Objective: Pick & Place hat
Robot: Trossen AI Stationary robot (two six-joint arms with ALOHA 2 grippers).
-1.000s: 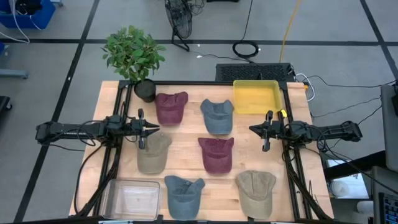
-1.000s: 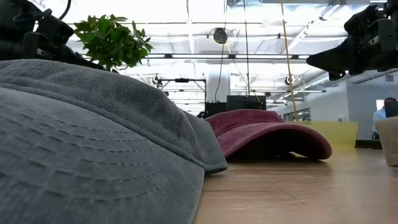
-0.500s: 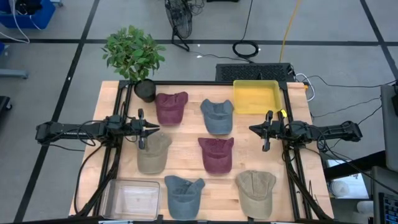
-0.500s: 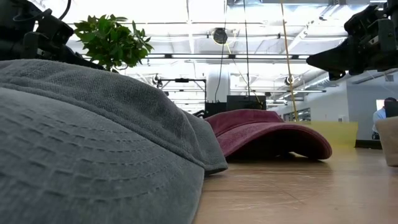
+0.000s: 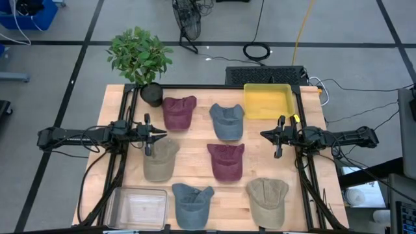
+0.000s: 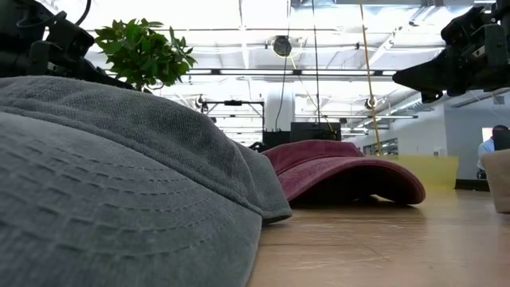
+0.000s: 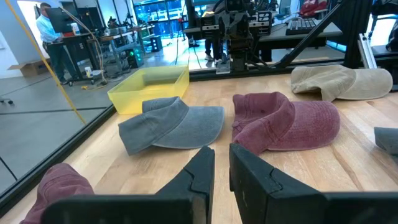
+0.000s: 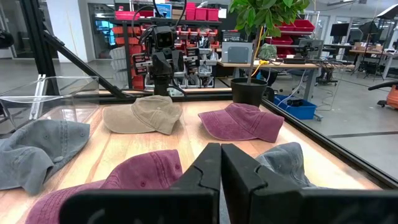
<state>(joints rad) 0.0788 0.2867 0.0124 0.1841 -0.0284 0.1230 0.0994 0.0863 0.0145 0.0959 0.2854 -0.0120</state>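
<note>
Across the wooden surface (image 5: 195, 156) six hats lie in loose rows; at the far left edge the left end effector (image 5: 161, 136) hangs over the edge of the tan hat (image 5: 159, 160), its fingers (image 7: 200, 171) drawn close with a narrow gap between them and nothing held; near the front-left corner sits a clear bin (image 5: 137, 207), and at the back-left corner a potted plant (image 5: 140, 60); just right of the plant's pot lies a maroon hat (image 5: 179, 112), and in the front row a grey-blue hat (image 5: 192, 203); further right, a second grey-blue hat (image 5: 226, 121) lies in the back row, with a second maroon hat (image 5: 225, 160) in front of it at the middle of the surface; a yellow bin (image 5: 267, 101) stands at the back right, and a second tan hat (image 5: 268, 201) lies at the front right; at the right edge the right end effector (image 5: 263, 135) hovers above bare wood between the yellow bin and that tan hat, its fingers (image 8: 208, 163) pressed together on nothing.
</note>
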